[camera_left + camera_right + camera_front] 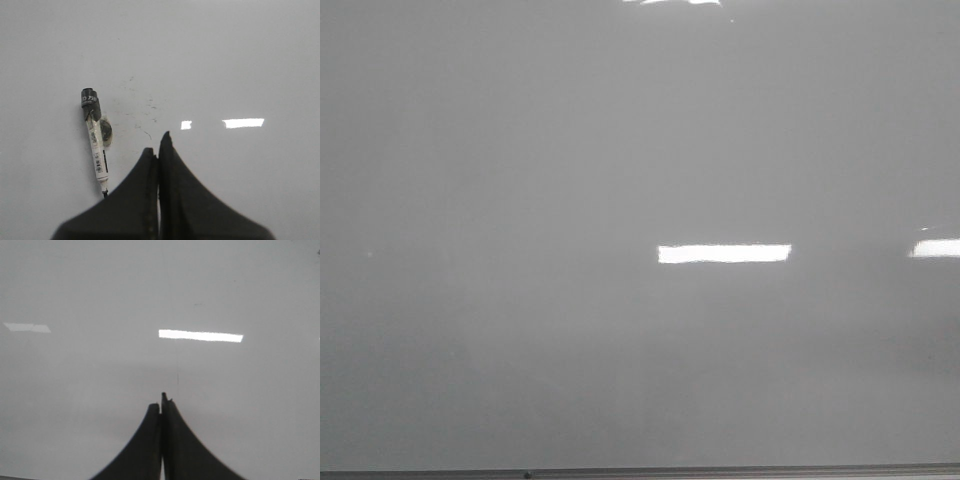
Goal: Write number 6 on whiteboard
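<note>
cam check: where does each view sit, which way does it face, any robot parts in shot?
Front: faces forward onto the whiteboard; no robot parts.
Left wrist: on left arm, facing the board and a marker; shut left gripper shows.
Right wrist: on right arm, facing bare board; shut right gripper shows.
Shared: board, light reflections.

Marker (96,140) label with barcode and tiny print, too small to read, no other legible text
</note>
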`<state>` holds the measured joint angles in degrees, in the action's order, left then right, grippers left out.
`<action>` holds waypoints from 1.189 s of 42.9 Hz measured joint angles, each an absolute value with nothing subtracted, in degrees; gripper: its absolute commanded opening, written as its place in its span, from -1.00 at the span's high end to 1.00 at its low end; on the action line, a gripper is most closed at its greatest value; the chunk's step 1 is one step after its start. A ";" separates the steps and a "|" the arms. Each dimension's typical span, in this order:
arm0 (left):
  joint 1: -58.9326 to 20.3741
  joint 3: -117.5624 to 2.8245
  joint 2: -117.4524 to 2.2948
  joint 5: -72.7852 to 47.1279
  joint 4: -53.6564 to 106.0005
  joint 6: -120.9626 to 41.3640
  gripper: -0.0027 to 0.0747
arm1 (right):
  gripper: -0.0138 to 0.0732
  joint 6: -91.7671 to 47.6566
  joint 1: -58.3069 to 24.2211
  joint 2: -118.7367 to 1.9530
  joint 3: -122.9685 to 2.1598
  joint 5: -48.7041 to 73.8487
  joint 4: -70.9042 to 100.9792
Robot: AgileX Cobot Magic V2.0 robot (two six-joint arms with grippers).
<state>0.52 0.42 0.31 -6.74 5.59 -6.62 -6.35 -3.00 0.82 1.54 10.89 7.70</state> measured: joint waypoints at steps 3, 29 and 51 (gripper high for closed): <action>0.52 0.42 0.31 -6.74 5.59 -6.62 0.98 | 0.84 -6.35 -3.00 0.82 1.54 10.89 7.70; 0.52 0.42 0.31 -6.74 5.59 -6.62 0.98 | 0.84 -6.35 -3.00 0.82 1.54 10.89 7.70; 0.52 0.42 0.31 -5.55 5.59 -6.62 0.98 | 0.84 -6.35 -3.00 0.82 1.54 10.86 7.70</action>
